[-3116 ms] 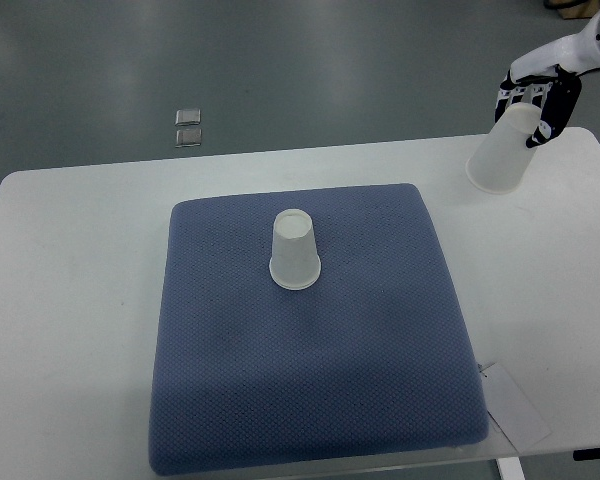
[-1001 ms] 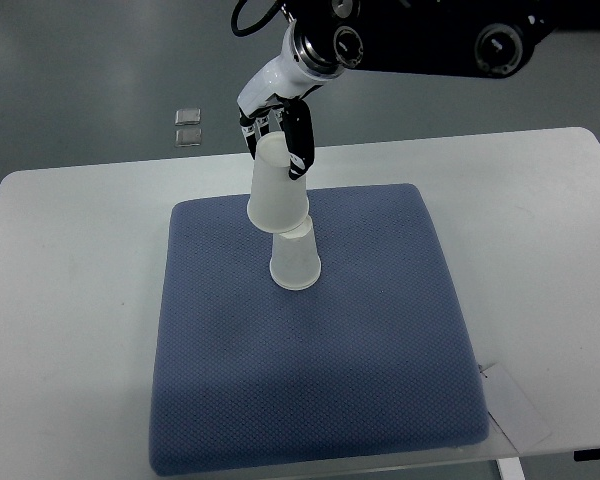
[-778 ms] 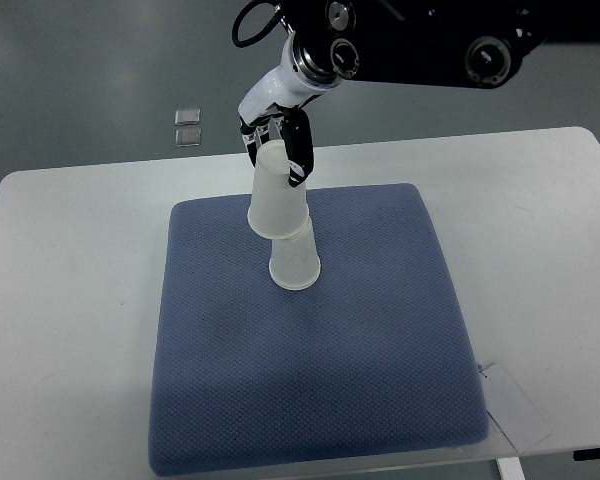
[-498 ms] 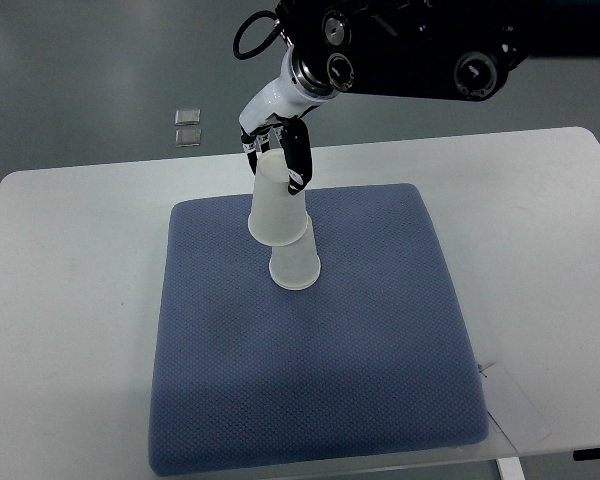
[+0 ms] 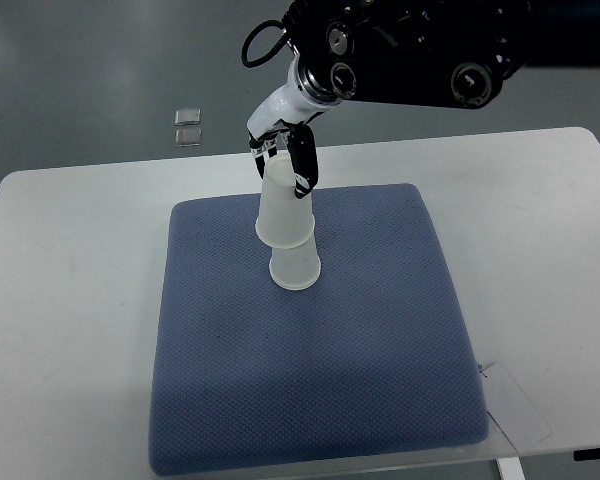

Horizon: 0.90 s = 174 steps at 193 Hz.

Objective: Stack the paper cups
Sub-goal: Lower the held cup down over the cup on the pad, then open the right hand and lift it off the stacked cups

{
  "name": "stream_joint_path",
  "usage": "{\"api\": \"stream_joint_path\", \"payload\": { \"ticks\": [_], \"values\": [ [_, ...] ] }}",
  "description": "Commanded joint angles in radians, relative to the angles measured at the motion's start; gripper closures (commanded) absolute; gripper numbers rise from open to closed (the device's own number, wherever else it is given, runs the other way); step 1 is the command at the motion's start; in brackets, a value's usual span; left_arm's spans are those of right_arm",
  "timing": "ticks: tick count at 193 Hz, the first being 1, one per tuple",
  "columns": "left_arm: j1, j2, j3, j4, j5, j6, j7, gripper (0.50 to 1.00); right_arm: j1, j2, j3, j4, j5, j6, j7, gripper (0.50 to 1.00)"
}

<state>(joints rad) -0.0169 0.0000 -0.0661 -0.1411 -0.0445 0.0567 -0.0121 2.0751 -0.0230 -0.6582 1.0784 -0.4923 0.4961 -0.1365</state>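
- A pad (image 5: 310, 380) is laid on the table (image 5: 70, 300), roughly centred.
- A cup (image 5: 295, 268) is stood upside down on the pad, toward its far half.
- A second cup (image 5: 283, 215) is set over that cup's top, gripped by the right hand (image 5: 285, 150).
- Two small tiles (image 5: 189, 127) are left on the floor beyond the pad's far-left corner.
- A card (image 5: 515, 405) is found just off the pad's near-right corner.

Blue textured pad (image 5: 310, 380) on white table (image 5: 70, 300), two small clear squares (image 5: 188, 126) on grey floor (image 5: 80, 70), white card (image 5: 515, 405) at table's corner
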Motion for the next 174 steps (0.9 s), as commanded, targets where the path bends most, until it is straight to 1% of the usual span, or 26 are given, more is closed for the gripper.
{"api": "stream_joint_path", "payload": {
  "ticks": [1, 46, 72, 90, 108, 124, 174],
  "values": [
    [-0.001, 0.0, -0.001, 0.0, 0.0, 0.0, 0.0, 0.5, -0.003, 0.0, -0.001, 0.0, 0.0, -0.002, 0.0, 0.816],
    [0.0, 0.0, 0.0, 0.0, 0.0, 0.0, 0.0, 0.5, -0.013, 0.0, -0.003, -0.014, -0.003, -0.005, 0.0, 0.801],
    [0.0, 0.0, -0.001, 0.0, 0.0, 0.0, 0.0, 0.5, -0.021, -0.002, -0.003, -0.015, -0.014, -0.005, 0.0, 0.783],
    [0.0, 0.0, 0.0, 0.0, 0.0, 0.0, 0.0, 0.5, -0.026, -0.002, -0.003, -0.015, -0.017, -0.005, 0.0, 0.752],
    [0.0, 0.0, 0.0, 0.0, 0.0, 0.0, 0.0, 0.5, -0.029, -0.002, -0.004, -0.015, -0.019, -0.005, 0.0, 0.742],
    [-0.001, 0.0, 0.0, 0.0, 0.0, 0.0, 0.0, 0.5, -0.035, -0.002, -0.004, -0.015, -0.019, -0.007, 0.0, 0.718],
    [0.0, 0.0, -0.001, 0.0, 0.0, 0.0, 0.0, 0.5, -0.036, -0.002, -0.004, -0.023, -0.017, -0.008, 0.0, 0.683]
  ]
}}
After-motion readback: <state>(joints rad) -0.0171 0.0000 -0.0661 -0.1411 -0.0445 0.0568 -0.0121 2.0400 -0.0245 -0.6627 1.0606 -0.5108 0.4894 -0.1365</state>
